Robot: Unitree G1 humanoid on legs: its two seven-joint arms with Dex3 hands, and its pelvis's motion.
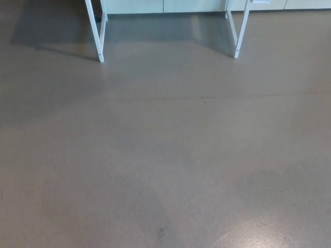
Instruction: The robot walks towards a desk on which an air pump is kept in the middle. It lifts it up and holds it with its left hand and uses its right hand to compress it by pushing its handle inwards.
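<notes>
No air pump shows in the head view, and neither of my hands is in the picture. Only the lower part of a white desk frame is visible at the top: its left leg (96, 32) and its right leg (241, 30) stand on the grey floor (165, 155). The desk's top is cut off by the upper edge, so whatever lies on it is hidden.
Grey polished floor fills nearly the whole view between me and the desk legs. Pale cabinet fronts (170, 5) run along the wall behind the desk. A shadow (57, 26) lies on the floor at the upper left.
</notes>
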